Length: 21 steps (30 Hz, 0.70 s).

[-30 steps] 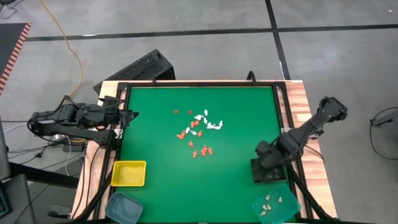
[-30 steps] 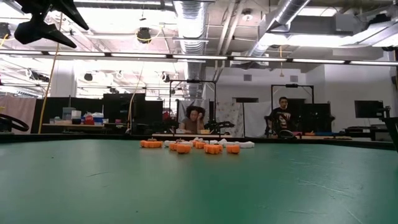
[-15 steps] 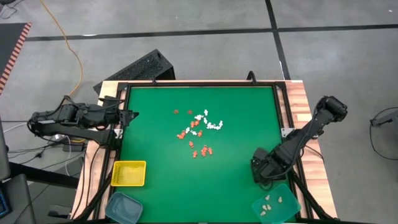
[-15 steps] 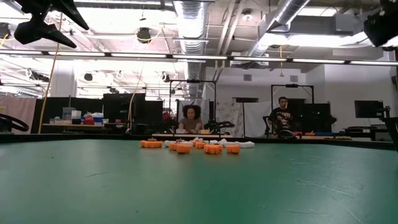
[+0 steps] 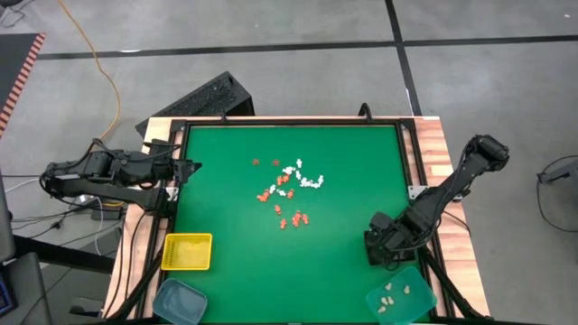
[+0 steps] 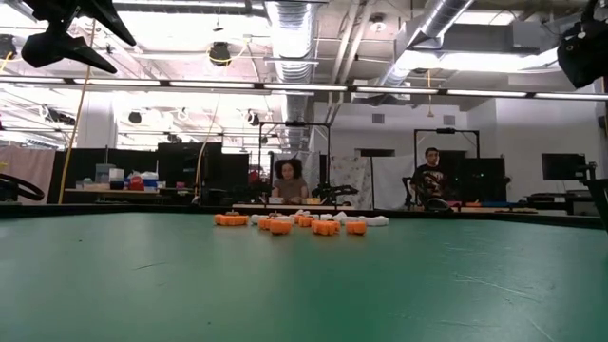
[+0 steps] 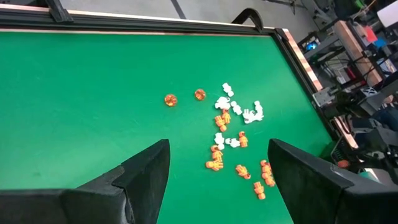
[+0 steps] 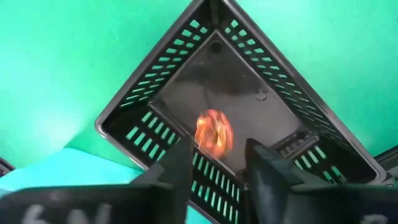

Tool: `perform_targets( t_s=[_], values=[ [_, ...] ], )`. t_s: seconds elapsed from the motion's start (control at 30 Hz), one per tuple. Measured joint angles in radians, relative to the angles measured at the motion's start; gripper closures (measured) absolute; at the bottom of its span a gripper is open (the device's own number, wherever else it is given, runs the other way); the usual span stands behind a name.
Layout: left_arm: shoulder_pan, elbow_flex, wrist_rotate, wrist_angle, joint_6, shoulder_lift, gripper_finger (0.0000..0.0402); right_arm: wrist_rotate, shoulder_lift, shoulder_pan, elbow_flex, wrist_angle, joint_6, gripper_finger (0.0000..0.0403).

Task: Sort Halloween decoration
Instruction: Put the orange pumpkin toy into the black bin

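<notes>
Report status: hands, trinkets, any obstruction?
Right hand open over black tray, orange trinket blurred below. Left hand open, parked at table edge. Pile unsorted. Nothing blocking.

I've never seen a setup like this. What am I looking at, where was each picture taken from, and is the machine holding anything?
It is a robot with two dark arms at a green table. One picture looks straight down, one looks level across the tabletop, and two come from cameras on the wrists. Tiny orange and white Halloween trinkets lie in the table's middle. The left gripper waits open at the table's left edge, holding nothing. The right gripper hangs over a black tray, fingers apart, with a blurred orange trinket seen between them; whether it is gripped or falling I cannot tell. A yellow tray and two teal trays, left and right, sit along the near edge.
</notes>
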Motion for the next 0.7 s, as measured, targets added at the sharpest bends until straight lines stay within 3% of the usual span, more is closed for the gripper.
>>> perform_targets(
  t_s=[0.23,0.57,0.7],
  values=[
    [0.0,0.0,0.0,0.0,0.005,0.0,0.0141,-0.012,-0.001,-0.002,0.0,0.002,-0.001,0.0185],
    [0.0,0.0,0.002,0.0,0.006,0.0,0.0141,-0.024,-0.071,-0.066,0.13,0.025,-0.112,0.02],
    [0.0,0.0,0.007,0.0,0.026,0.0,0.0141,0.117,-0.085,-0.142,0.195,0.106,-0.248,0.0206]
  ],
)
